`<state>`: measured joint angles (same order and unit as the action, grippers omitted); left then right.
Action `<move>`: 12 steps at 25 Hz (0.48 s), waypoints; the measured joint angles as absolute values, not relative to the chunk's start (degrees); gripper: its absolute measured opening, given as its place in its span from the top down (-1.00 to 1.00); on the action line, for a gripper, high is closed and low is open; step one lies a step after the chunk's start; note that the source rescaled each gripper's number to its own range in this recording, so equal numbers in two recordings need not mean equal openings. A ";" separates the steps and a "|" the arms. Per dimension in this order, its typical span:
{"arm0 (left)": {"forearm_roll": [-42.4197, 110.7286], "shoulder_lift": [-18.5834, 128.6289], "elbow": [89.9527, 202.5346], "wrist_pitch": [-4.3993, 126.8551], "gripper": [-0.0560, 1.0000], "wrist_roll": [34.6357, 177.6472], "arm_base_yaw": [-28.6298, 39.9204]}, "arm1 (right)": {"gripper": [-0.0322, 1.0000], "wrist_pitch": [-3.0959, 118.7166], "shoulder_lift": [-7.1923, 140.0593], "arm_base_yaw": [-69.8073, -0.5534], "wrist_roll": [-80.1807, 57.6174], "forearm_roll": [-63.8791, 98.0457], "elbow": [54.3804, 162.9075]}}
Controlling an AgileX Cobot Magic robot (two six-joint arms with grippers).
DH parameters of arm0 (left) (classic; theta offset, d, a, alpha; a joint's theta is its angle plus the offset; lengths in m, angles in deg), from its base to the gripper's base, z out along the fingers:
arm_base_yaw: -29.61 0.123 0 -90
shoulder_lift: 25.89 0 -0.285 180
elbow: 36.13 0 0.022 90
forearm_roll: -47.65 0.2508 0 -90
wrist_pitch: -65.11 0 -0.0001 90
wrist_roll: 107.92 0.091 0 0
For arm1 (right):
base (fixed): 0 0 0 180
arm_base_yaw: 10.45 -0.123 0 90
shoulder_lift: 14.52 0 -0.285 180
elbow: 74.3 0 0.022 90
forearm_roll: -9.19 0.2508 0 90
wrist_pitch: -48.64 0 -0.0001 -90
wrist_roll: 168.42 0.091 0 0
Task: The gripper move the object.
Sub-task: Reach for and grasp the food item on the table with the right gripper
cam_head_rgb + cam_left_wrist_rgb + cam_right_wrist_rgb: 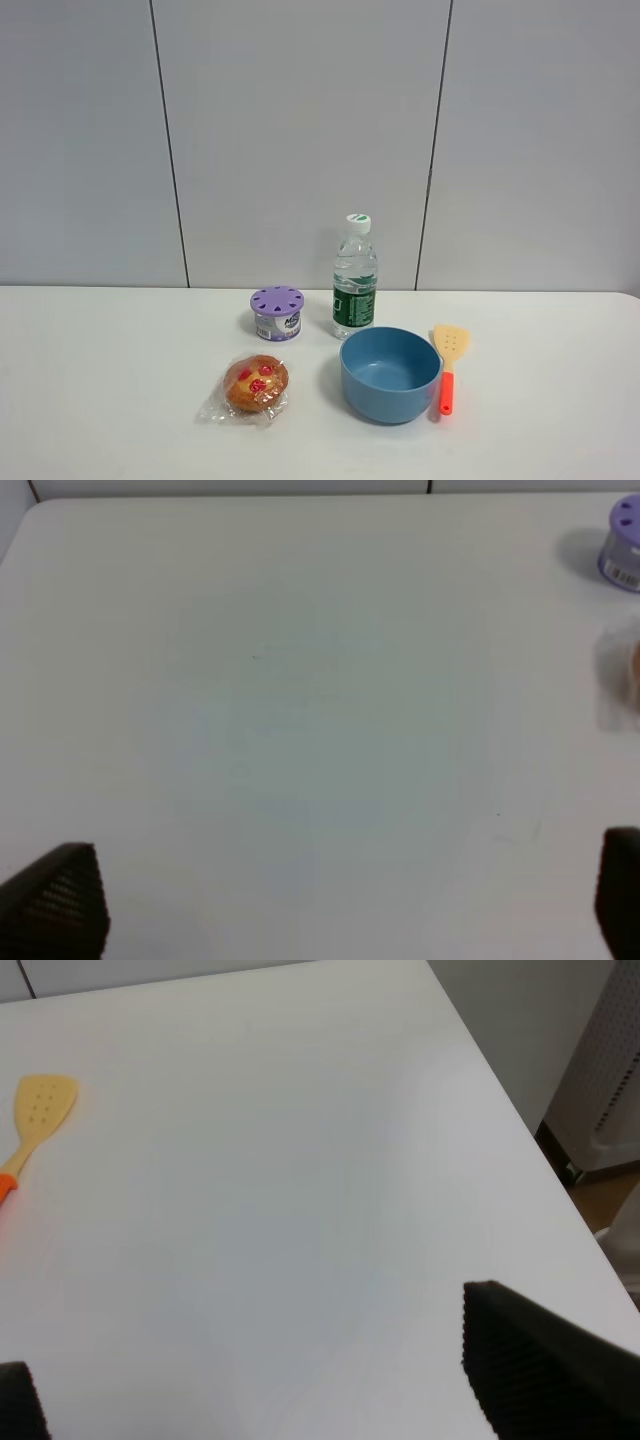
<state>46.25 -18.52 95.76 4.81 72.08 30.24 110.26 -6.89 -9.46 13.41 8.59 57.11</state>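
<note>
Resting on the table (100, 400), the wrapped bun (257, 385) lies at 9 o'clock of the blue bowl (390, 402), whose interior is bare. A lidded purple tub (277, 312) stands at the bun's 12 o'clock. Jaws of the left gripper (337, 900) and right gripper (270, 1390) stand wide apart.

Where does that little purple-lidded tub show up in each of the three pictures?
Exterior high: purple-lidded tub left of the water bottle, behind the wrapped bun.
Left wrist: the tub, cut off at the picture's edge.
Right wrist: not in it.
Shared landmark: the white table, in all three.
</note>
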 joint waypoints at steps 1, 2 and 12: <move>46.25 -18.52 95.76 4.81 -1.00 72.08 30.24 | -0.44 110.26 -6.89 -9.46 13.41 8.59 57.11; 46.25 -18.52 95.76 4.81 -1.00 72.08 30.24 | -0.44 110.26 -6.89 -9.46 13.41 8.59 57.11; 46.25 -18.52 95.76 4.81 -1.00 72.08 30.24 | -0.44 110.26 -6.89 -9.46 13.41 8.59 57.11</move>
<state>46.25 -18.52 95.76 4.81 72.08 30.24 110.26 -6.89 -9.46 13.41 8.59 57.11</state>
